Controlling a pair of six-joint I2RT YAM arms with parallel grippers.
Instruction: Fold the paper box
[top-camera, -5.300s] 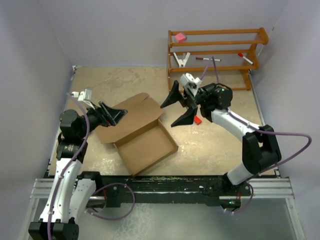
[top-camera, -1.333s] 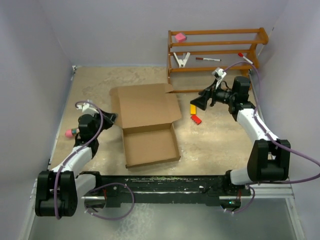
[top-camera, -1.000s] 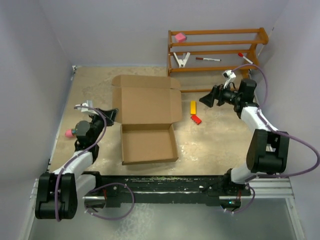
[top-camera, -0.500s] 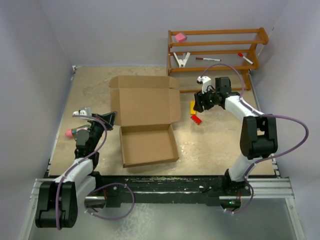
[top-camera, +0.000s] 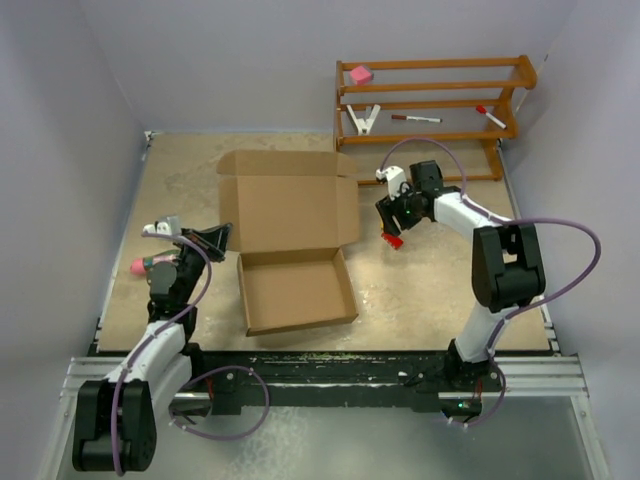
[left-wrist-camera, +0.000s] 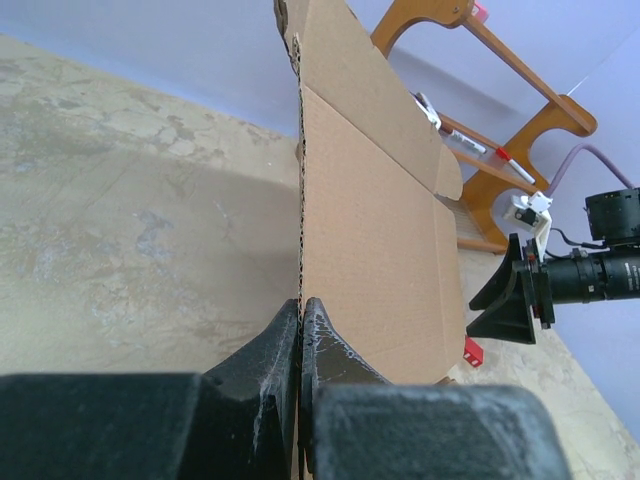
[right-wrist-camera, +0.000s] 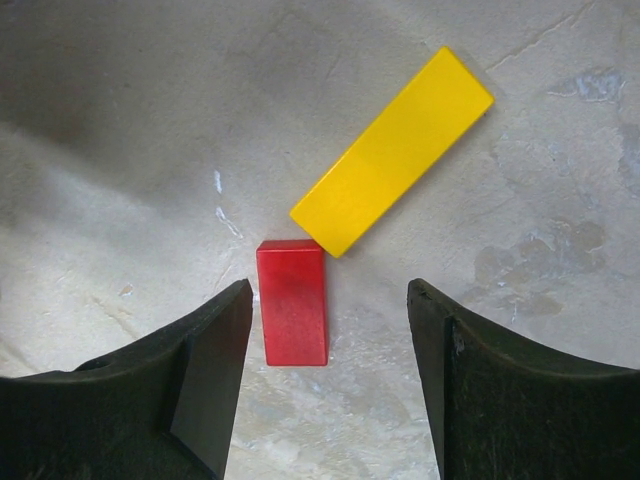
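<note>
Looking down from above, we see the paper box a little left of the middle of the table. Its shallow tray lies toward the near side. Its lid rises from the tray's far edge, with the inner face turned toward the near side.

The left gripper comes in from the left and is clamped on the lid's left edge. In the left wrist view we find its two fingers pressed together, and the corrugated edge of the cardboard runs straight up out of the seam between them.

Just right of the lid, the right gripper points down at the table with its jaws apart and nothing held. From its wrist camera we see the red block lying between the two fingers, closer to the left one, and we see neither finger touching it. The yellow block lies at a slant beyond the red one, its lower corner touching the red block's end. Both blocks rest flat on the table.

At the far right stands the wooden rack. A pink block sits on its top shelf, and a white clip and a marker lie lower down. We also see a small pink thing beside the left arm, but we cannot tell what it is.
</note>
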